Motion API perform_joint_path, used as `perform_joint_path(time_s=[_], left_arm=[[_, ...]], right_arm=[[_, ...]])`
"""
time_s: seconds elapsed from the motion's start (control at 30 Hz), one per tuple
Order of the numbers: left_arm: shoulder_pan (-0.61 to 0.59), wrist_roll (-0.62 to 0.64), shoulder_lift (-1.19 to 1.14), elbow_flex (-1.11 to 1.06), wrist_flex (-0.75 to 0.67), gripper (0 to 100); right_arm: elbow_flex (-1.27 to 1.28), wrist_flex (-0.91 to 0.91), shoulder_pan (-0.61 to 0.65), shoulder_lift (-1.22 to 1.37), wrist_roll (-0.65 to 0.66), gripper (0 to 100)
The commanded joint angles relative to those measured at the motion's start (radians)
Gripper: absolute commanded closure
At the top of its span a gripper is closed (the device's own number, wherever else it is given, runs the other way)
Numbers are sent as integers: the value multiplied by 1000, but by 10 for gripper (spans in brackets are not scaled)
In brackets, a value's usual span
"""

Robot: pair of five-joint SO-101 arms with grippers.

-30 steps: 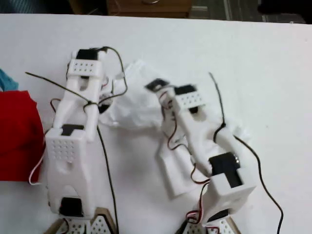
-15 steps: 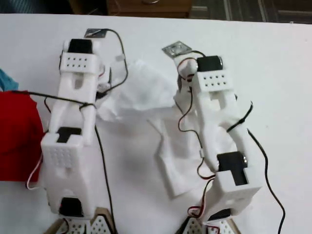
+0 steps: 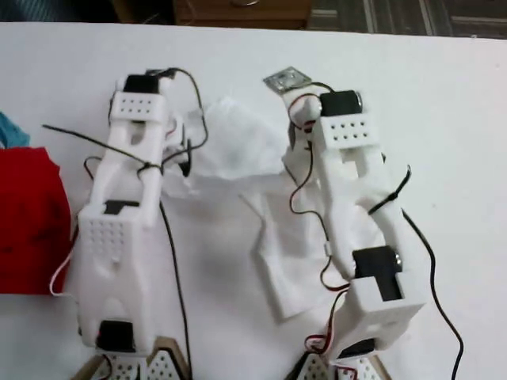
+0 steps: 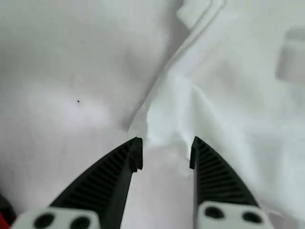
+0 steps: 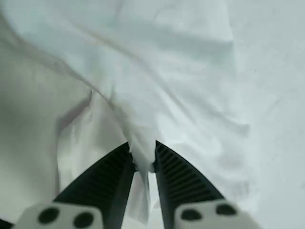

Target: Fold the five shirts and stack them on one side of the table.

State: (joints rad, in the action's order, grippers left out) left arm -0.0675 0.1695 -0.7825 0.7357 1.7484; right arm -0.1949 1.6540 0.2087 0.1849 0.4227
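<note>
Right end effector clamps white shirt on table.

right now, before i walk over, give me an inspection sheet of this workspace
surface: white table, shirts lying on it
job's things: white shirt crumpled mid-table; red shirt at the left edge, teal cloth just beyond it
clutter: nothing seen
grippers: left tool open and empty, right tool closed on a fold of the white shirt
cables: black cable loose beside the left arm; red wires along the right arm
surroundings: wooden furniture past the far edge
</note>
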Motion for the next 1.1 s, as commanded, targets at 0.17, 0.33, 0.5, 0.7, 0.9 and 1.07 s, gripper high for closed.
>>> perform_joint_path(time_s=[0.17,0.33,0.5,0.7,0.9,1.07], left_arm=[[20,21,-117,174,32,867],[17,26,-117,173,37,976],[11,64,-115,173,35,976],[3,71,-115,159,38,976],[15,57,-25,93,38,976],[40,-6,187,45,38,977]], right_arm=[[43,-31,-15,-41,48,979],[41,-48,-13,-41,48,979],[41,-50,-13,-39,48,979],[44,-58,-13,-39,48,979],[44,-58,-13,-39,46,979],[37,-56,-13,-48,44,979]])
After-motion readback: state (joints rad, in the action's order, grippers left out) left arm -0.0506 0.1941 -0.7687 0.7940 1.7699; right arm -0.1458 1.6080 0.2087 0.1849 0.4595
